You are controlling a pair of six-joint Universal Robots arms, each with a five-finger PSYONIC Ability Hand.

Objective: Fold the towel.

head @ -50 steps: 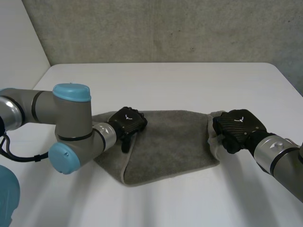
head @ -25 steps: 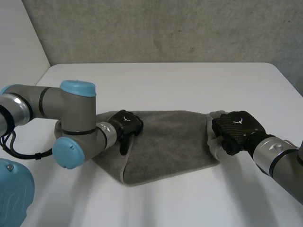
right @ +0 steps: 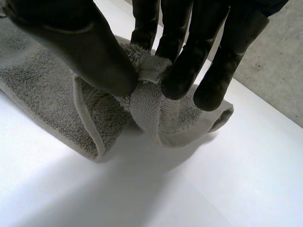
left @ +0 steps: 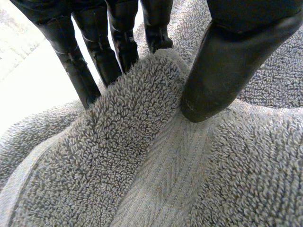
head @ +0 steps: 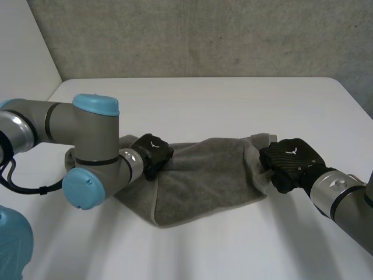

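In the head view a grey towel (head: 204, 181) lies across the middle of the frame on the white worktop (head: 204, 99). The left hand (head: 152, 153) is well in from its left end, left of centre, and the right hand (head: 288, 162) is at its right end, right of centre. The towel's far edge runs between the two hands, while its near corner lies flat at lower centre.

In the left wrist view the left hand is clenched on the towel. Its fingers (left: 94, 56) and thumb (left: 227, 71) pinch a ridge of terry cloth between them, with the thumb tip pressing beside the woven band.

In the right wrist view the right hand also grasps the towel. Its thumb (right: 85, 47) and fingers (right: 187, 61) pinch a bunched edge, and the cloth hangs below them, with the hem touching the worktop.
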